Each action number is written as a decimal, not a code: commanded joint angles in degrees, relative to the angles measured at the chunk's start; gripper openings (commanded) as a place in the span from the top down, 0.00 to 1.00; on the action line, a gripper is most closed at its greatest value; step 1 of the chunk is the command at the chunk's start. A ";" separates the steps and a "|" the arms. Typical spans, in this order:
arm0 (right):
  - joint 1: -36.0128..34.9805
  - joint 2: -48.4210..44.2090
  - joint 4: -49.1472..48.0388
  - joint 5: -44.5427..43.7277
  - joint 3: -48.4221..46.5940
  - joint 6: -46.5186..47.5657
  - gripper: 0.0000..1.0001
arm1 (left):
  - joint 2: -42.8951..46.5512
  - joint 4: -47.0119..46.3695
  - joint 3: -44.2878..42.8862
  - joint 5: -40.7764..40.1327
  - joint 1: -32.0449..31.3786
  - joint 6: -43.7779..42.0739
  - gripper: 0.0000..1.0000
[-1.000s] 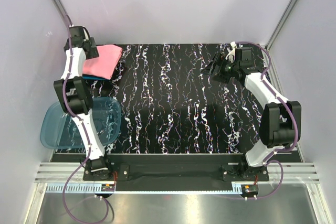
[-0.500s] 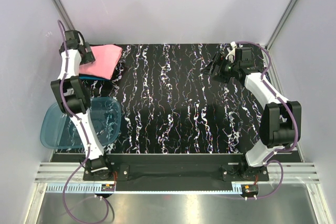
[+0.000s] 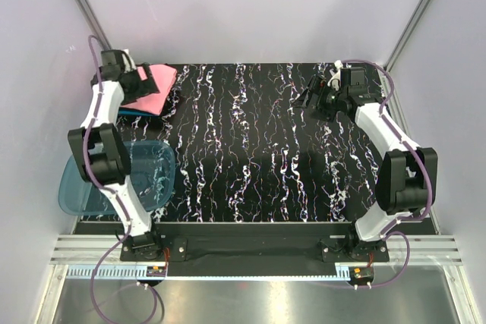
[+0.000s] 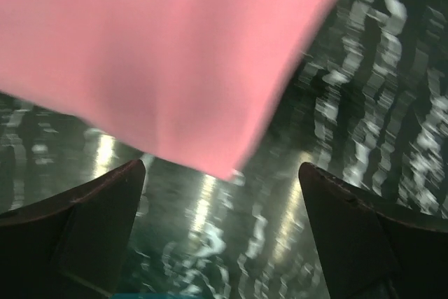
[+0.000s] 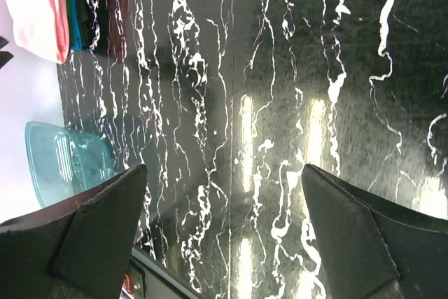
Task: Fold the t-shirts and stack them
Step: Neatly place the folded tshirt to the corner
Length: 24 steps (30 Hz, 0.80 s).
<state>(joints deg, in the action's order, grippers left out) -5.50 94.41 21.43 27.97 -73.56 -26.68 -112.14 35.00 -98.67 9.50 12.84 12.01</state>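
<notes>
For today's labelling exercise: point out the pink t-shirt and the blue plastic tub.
pink t-shirt [image 3: 156, 85], top view, middle of its folded upper face.
blue plastic tub [image 3: 156, 172], top view, bare floor near its right wall.

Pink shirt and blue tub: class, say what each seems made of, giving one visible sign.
Pink shirt: soft matte cloth, perhaps cotton knit; it lies in limp folded layers. Blue tub: smooth translucent plastic, it seems; light passes through its walls.

Salmon-pink t-shirt [image 3: 156, 83]; teal t-shirt [image 3: 137, 112]; black white-veined table [image 3: 258, 149]; blue tub [image 3: 159, 176].
</notes>
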 commanded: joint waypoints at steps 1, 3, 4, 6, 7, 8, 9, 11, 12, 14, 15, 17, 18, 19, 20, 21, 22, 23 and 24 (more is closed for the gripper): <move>0.31 -5.45 3.61 -0.80 -2.82 0.57 0.00 | 9.56 -4.08 2.52 9.39 -7.71 -1.02 0.01; 0.31 -7.39 6.41 -1.86 -3.95 -0.04 0.00 | 13.07 -4.50 5.67 11.15 -11.07 -1.72 0.01; 0.31 -9.40 7.13 -1.95 -4.40 -0.04 0.00 | 17.00 -5.20 7.34 12.98 -14.48 -1.73 0.01; 0.40 -12.82 8.62 -2.12 -4.93 -0.57 0.00 | 20.97 -7.57 11.64 13.62 -17.92 -1.29 0.01; 0.31 -14.15 8.98 -2.30 -4.75 -0.83 0.00 | 25.34 -8.54 13.05 14.40 -20.98 -0.77 0.01; 0.31 -15.65 8.98 -2.30 -4.05 -0.92 0.00 | 27.04 -10.11 14.29 14.67 -22.32 0.20 0.01; 0.40 -18.71 8.81 -2.39 -2.31 -1.27 0.00 | 28.97 -10.91 16.47 15.46 -23.46 1.86 0.01; 0.31 -21.71 9.41 -2.56 -0.28 -1.53 0.00 | 33.88 -12.41 18.42 19.76 -26.63 2.31 0.01; 0.31 -23.12 10.03 -2.65 0.17 -1.10 0.00 | 35.65 -13.11 19.47 20.29 -27.60 3.36 0.01; 0.31 -26.90 11.87 -2.74 1.57 -0.22 0.00 | 41.17 -15.39 23.78 22.40 -30.41 4.50 0.01; 0.31 -27.96 13.62 -3.26 1.66 0.22 0.00 | 43.04 -16.54 25.44 22.67 -31.12 5.21 0.01; 0.31 -30.59 15.30 -4.23 1.58 1.10 0.00 | 46.73 -21.35 31.59 23.81 -32.88 7.66 0.01; 0.31 -31.99 16.09 -4.58 1.58 1.19 0.00 | 49.88 -22.95 33.87 24.07 -33.32 8.55 0.01; 0.31 -32.70 16.19 -4.94 1.58 1.10 0.00 | 50.95 -24.35 37.12 24.34 -33.84 9.34 0.01; 0.31 -33.32 16.19 -5.03 1.75 0.84 0.00 | 51.84 -26.11 38.54 24.43 -33.93 10.13 0.01; 0.31 -33.94 15.84 -4.77 2.01 0.58 0.00 | 52.71 -26.74 39.51 24.52 -33.93 11.18 0.01; 0.31 -34.81 15.14 -4.33 2.19 0.49 0.00 | 53.68 -27.44 40.39 24.69 -34.11 11.54 0.01; 0.31 -35.08 14.78 -4.41 2.54 -0.04 0.00 | 54.04 -28.05 41.62 24.52 -34.11 11.98 0.01; 0.40 -35.43 14.08 -4.32 2.54 -0.30 0.00 | 54.22 -28.23 41.89 24.69 -34.11 11.98 0.01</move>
<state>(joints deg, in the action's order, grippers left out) -5.30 60.38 36.05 24.49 -71.61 -26.72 -58.67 13.58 -58.50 32.38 -21.17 21.23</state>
